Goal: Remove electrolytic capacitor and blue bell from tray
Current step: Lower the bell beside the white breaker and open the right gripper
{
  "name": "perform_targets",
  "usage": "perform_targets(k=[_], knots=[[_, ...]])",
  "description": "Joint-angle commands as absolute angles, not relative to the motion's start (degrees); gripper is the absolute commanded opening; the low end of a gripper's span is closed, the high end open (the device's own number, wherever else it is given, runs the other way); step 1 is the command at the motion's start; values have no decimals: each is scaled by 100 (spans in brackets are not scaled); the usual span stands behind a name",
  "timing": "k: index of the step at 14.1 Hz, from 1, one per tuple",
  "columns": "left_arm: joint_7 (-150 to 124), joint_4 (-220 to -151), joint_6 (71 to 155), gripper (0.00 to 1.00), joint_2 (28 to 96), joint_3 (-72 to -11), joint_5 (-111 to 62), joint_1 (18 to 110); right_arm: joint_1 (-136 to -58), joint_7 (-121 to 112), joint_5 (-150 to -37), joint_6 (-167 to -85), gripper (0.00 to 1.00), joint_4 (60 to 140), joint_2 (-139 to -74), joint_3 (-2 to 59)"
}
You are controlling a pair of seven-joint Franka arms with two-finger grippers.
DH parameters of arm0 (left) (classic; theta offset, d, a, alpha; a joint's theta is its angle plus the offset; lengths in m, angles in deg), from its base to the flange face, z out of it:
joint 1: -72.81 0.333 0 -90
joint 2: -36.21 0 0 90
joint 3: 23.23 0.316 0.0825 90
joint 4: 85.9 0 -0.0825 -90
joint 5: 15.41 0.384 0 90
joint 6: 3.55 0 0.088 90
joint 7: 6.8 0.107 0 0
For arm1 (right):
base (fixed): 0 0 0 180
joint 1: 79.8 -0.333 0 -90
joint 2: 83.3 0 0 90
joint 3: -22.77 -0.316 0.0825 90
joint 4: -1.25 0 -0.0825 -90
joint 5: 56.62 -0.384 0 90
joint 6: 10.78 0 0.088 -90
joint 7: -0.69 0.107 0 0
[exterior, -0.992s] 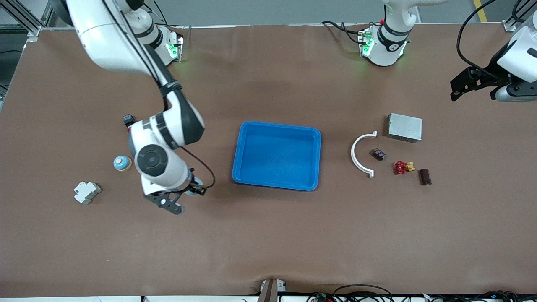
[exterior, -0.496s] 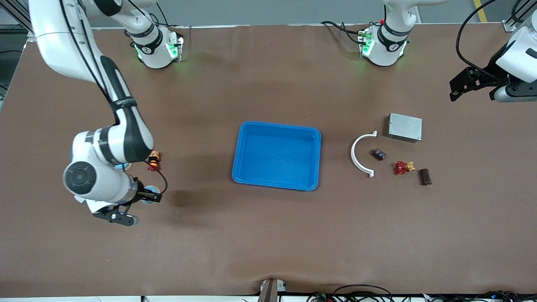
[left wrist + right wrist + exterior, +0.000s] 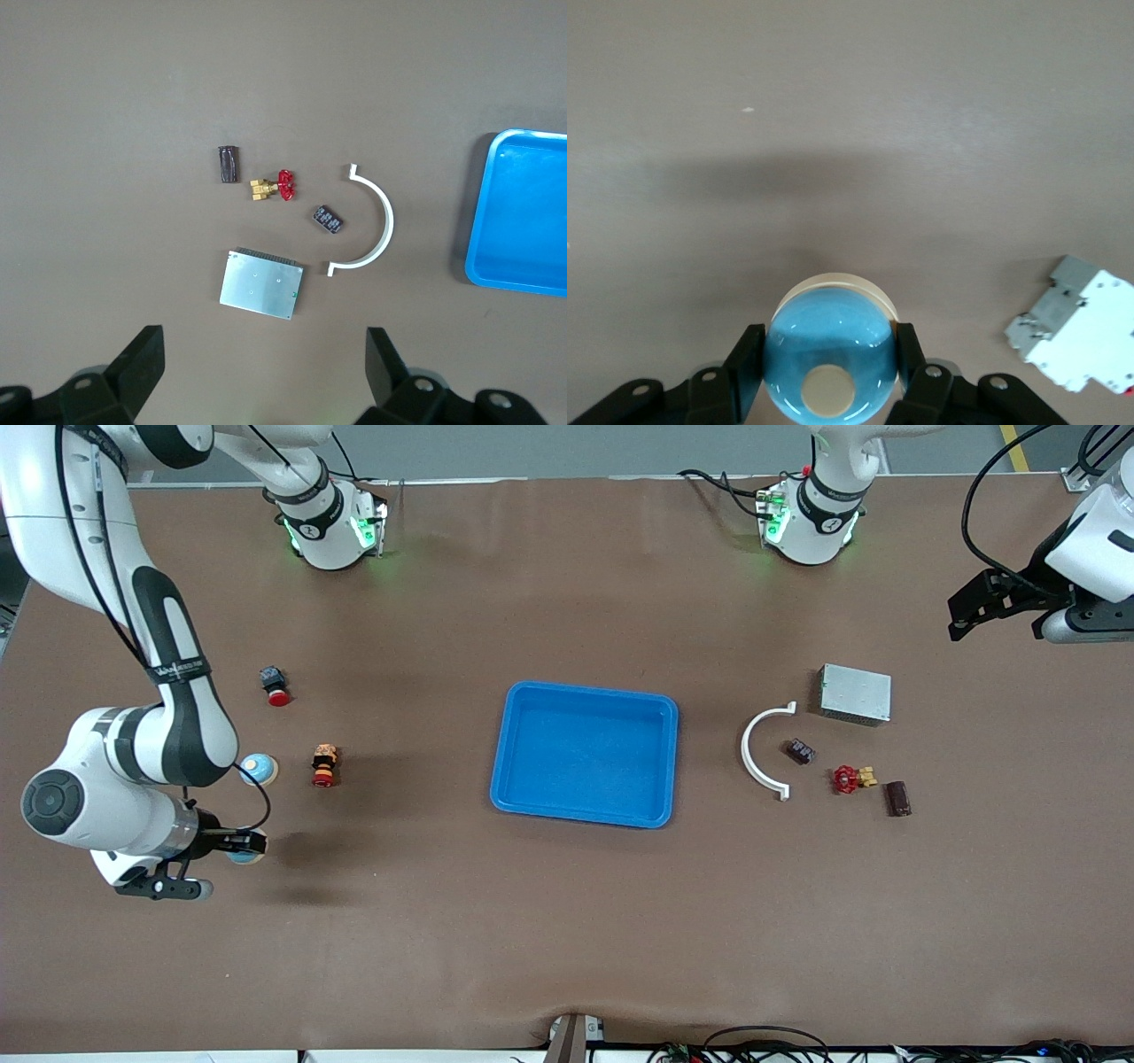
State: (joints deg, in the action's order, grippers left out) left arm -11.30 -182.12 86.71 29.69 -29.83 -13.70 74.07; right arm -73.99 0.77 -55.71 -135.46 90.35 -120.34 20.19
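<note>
My right gripper (image 3: pixel 249 841) is shut on a blue bell (image 3: pixel 241 857) with a cream button and holds it over bare table near the right arm's end; the right wrist view shows the bell (image 3: pixel 831 329) squeezed between both fingers (image 3: pixel 748 356). A second blue bell (image 3: pixel 258 769) sits on the table, farther from the front camera. A dark brown cylinder (image 3: pixel 897 798), seemingly the capacitor (image 3: pixel 228 165), lies toward the left arm's end. My left gripper (image 3: pixel 990 605) hangs open and empty (image 3: pixel 263 347) over the table at that end, above a silver box (image 3: pixel 262 284).
A blue tray (image 3: pixel 509 731) stands mid-table. A red push button (image 3: pixel 275 687) and a red-and-yellow part (image 3: pixel 324 766) lie beside the second bell. A white circuit breaker (image 3: pixel 1076 323) lies under the right arm. Near the capacitor are a white arc (image 3: pixel 751 755), a black part (image 3: pixel 800 751) and a red valve (image 3: pixel 849 779).
The right arm has swung away from the tray toward its own end of the table, carrying the bell, and has uncovered the push button and the red-and-yellow part. The left arm barely moved.
</note>
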Motion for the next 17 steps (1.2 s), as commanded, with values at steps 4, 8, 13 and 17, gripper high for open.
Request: perform_targets(k=[4, 8, 13, 17], knots=[[-1146, -18161, 8680, 100, 2988, -3009, -1427, 7413, -7066, -528, -5654, -14488, 0, 9678, -12099, 1926], [-1137, -18161, 8619, 100, 2953, -3009, -1427, 7422, -6890, -668, -5654, -14543, 0, 9723, -12258, 1926], [-1154, -17977, 8584, 100, 2953, -3035, -1287, 7378, -6767, -818, -5654, -14569, 0, 9732, -12337, 1926], [-1154, -17906, 8496, 100, 2935, -3071, -1374, 7404, -6758, -827, -5654, -14613, 0, 9811, -12337, 1926]])
